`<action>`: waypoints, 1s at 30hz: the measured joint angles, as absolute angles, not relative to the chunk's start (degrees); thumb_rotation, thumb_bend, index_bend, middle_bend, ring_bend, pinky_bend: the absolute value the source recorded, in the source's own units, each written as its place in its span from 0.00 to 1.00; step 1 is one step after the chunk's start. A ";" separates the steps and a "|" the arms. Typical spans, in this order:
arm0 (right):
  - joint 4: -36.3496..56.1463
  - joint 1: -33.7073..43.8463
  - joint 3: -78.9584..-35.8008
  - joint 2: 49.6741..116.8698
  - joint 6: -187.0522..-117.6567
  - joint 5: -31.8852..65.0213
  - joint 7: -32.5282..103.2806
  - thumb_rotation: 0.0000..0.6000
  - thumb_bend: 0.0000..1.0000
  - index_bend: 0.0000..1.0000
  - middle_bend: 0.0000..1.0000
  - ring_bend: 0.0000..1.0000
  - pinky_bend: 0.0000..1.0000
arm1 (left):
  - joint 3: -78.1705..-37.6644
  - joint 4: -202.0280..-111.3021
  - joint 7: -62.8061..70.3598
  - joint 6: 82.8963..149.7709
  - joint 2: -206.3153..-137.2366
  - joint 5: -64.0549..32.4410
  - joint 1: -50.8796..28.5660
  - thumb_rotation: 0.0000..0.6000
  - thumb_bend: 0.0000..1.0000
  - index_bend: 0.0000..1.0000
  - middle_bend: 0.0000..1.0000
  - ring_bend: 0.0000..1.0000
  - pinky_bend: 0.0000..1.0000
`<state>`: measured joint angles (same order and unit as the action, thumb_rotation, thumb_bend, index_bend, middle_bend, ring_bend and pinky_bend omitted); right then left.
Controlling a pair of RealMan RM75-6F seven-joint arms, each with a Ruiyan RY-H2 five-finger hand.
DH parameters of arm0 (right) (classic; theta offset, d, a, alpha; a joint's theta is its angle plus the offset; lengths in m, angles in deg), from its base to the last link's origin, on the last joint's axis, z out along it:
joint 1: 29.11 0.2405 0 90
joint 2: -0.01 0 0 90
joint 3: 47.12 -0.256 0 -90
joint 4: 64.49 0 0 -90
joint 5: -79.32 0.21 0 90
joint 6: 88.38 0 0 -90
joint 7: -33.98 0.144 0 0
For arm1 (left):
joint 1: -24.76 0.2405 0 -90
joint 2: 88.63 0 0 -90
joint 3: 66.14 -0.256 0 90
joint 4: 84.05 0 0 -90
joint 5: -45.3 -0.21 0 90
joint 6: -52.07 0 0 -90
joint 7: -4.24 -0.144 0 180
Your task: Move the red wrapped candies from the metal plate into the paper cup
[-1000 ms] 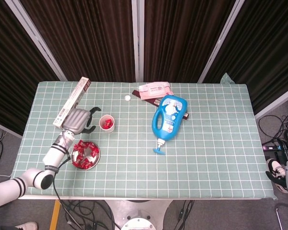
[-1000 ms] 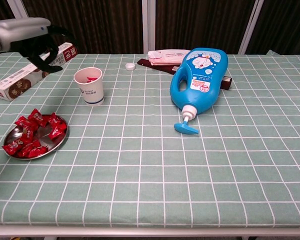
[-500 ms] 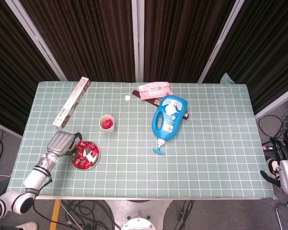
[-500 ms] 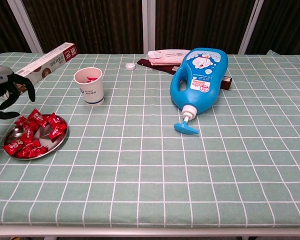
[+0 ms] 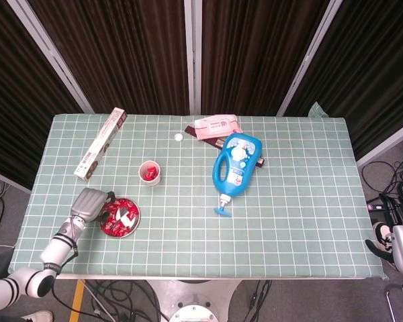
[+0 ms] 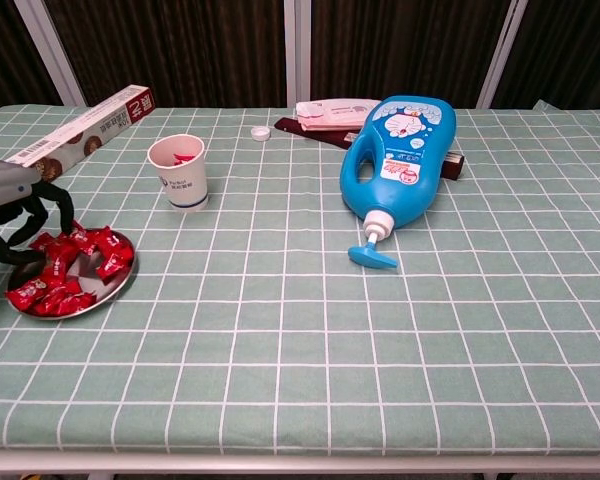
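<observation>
Over the metal plate (image 6: 117,287), my left hand (image 6: 20,215) hangs with fingers partly curled, grasping nothing; red candies (image 6: 65,270) beneath, paper cup (image 6: 178,171) nearby. Risk: a careless pinch scatters neighbouring wrappers.

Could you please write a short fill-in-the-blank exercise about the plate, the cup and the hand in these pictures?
1. The red wrapped candies lie on a metal ____.
2. The left hand hovers over the candies with its fingers ____ downward.
3. The paper cup stands upright and has something ____ inside.
4. The blue bottle lies on its ____, nozzle toward the camera in the chest view.

Missing words: plate; curled; red; back
</observation>
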<state>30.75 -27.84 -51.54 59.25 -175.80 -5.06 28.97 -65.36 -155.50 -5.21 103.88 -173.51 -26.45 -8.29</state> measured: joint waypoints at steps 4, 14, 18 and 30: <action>30.81 -27.90 -51.54 59.23 -175.83 -4.94 28.89 1.00 0.05 0.00 0.11 0.06 0.33 | -65.27 -154.66 -5.08 103.57 -174.42 -26.50 -8.19 1.00 0.33 0.48 0.81 0.92 1.00; 31.03 -28.15 -51.52 59.06 -175.91 -4.55 28.75 1.00 0.05 0.00 0.11 0.06 0.33 | -65.04 -151.52 -4.53 102.53 -176.77 -26.50 -8.18 1.00 0.34 0.57 0.83 0.93 1.00; 30.98 -28.05 -51.55 59.08 -175.75 -4.56 28.83 1.00 0.05 0.00 0.11 0.06 0.33 | -64.91 -150.56 -3.42 102.54 -177.30 -26.75 -7.92 1.00 0.41 0.63 0.84 0.93 1.00; 30.15 -27.80 -51.52 59.44 -175.51 -4.97 29.83 1.00 0.05 0.00 0.11 0.06 0.34 | -64.01 -154.18 2.51 104.42 -174.36 -28.25 -6.52 1.00 0.48 0.69 0.86 0.93 1.00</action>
<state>30.15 -27.80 -51.52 59.44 -175.51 -4.97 29.83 -64.01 -154.18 2.51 104.42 -174.36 -28.25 -6.52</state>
